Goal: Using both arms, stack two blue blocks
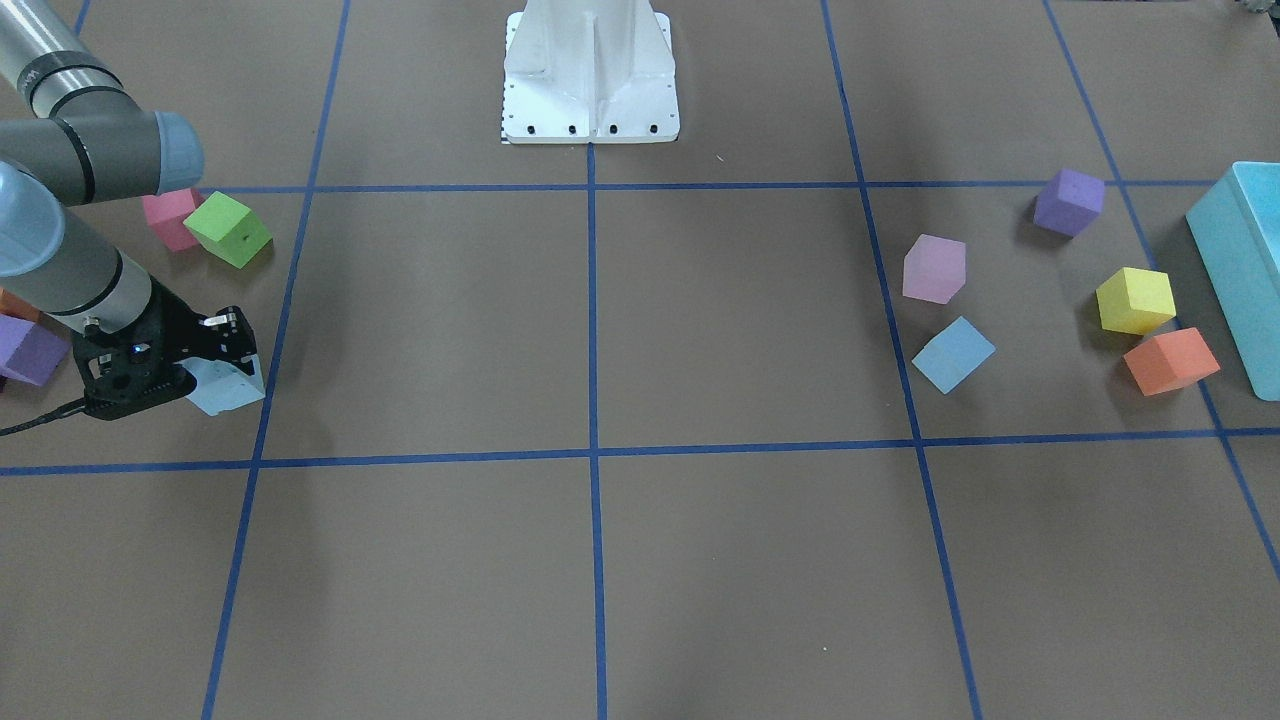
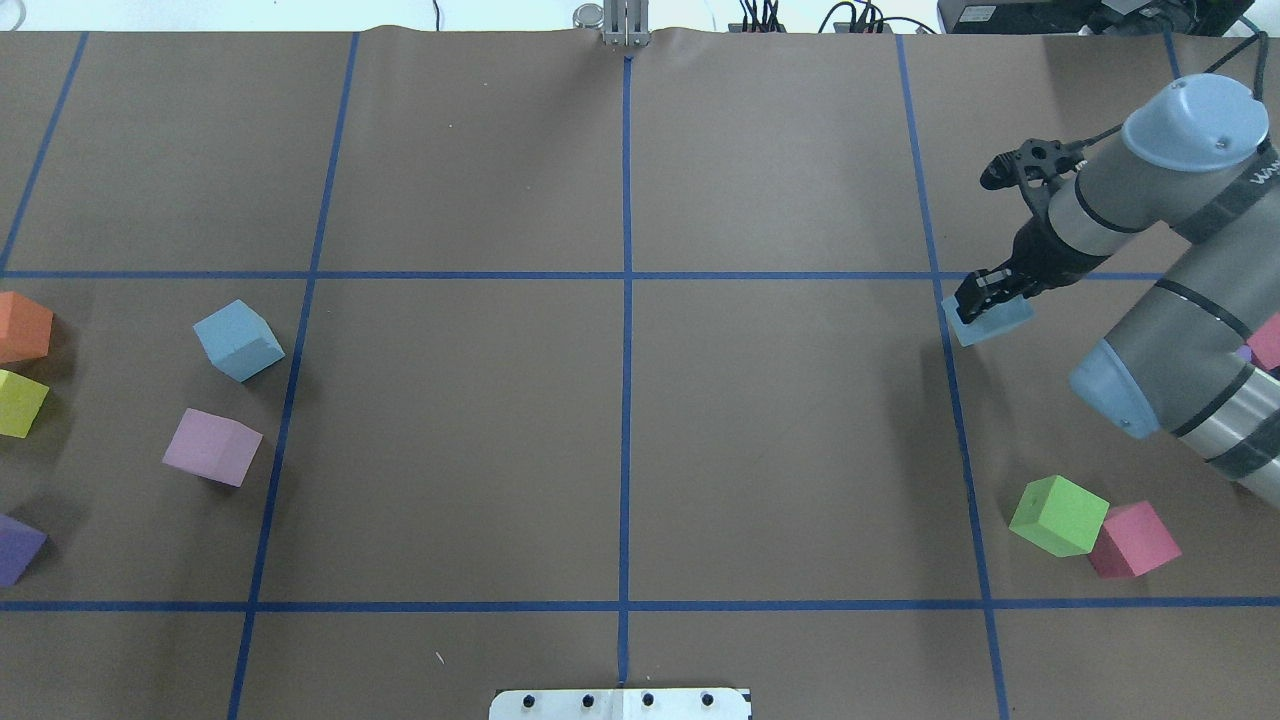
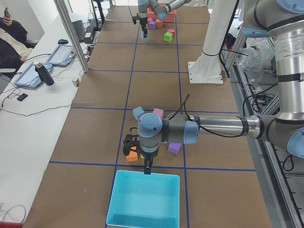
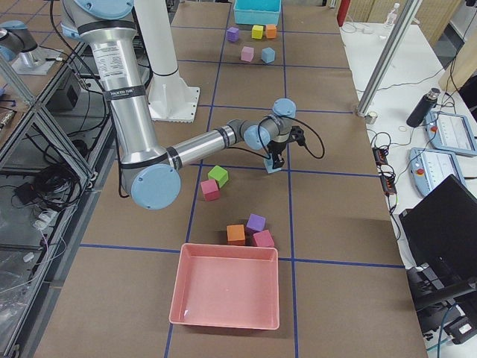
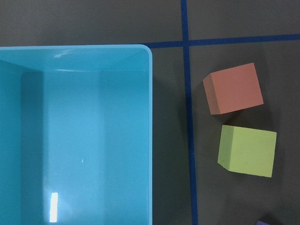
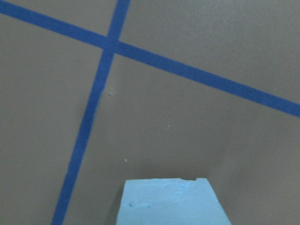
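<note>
One light blue block [image 1: 225, 388] sits between the fingers of my right gripper [image 1: 222, 352], which is shut on it a little above the table beside a blue tape line. The block also shows in the overhead view [image 2: 992, 322] under the gripper [image 2: 985, 298], and at the bottom of the right wrist view [image 6: 171, 202]. The second blue block [image 1: 953, 355] lies free on the other side of the table [image 2: 238, 340]. My left gripper [image 3: 147, 170] hangs over the near rim of the turquoise box. I cannot tell whether it is open or shut.
The turquoise box [image 1: 1240, 260] stands at the left arm's end, with orange [image 1: 1170, 361], yellow [image 1: 1134, 300], purple [image 1: 1068, 202] and lilac [image 1: 933, 268] cubes near it. Green [image 2: 1058, 515] and pink [image 2: 1133, 540] cubes lie near the right arm. A pink tray [image 4: 223, 291] stands at that end.
</note>
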{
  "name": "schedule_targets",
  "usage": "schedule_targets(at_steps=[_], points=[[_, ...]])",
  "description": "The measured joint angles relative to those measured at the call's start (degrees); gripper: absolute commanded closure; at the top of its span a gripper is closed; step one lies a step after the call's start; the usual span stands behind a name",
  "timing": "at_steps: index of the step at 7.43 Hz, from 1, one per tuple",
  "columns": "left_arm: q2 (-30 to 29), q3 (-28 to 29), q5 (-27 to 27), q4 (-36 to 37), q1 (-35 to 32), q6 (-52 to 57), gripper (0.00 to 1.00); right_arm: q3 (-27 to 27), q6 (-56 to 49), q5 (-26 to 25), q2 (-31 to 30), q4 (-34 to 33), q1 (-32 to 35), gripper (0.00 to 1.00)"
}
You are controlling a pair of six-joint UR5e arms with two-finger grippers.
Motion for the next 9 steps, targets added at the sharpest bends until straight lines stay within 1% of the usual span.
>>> schedule_targets(at_steps=[1,2,3,4,5,6,7,9], points=[[0.0,0.0,0.0,0.0,0.0,0.0,0.02,-0.1,6.6,-0.4,3.3,-0.4,-2.3,0.96],[0.0,0.0,0.0,0.0,0.0,0.0,0.02,-0.5,14.1,-1.9,7.4,-1.5,-5.5,0.95],[0.0,0.0,0.0,0.0,0.0,0.0,0.02,-1.5,21.1,-5.3,12.4,-3.8,-9.3,0.93],[0.0,-0.1,0.0,0.0,0.0,0.0,0.02,-3.4,26.9,-9.0,17.9,-7.0,-13.1,0.93],[0.0,-0.1,0.0,-0.1,0.0,0.0,0.02,-6.8,32.0,-12.1,23.8,-9.7,-16.5,0.93],[0.0,0.0,0.0,-0.1,0.0,0.1,0.02,-10.6,35.7,-13.7,28.6,-10.9,-19.0,0.92],[0.0,0.1,0.0,-0.1,0.0,0.2,0.02,-13.4,38.2,-14.8,31.8,-11.2,-20.9,0.91],[0.0,0.2,0.0,-0.2,0.0,0.3,0.02,-15.5,40.3,-16.7,34.3,-11.3,-23.5,0.9]])
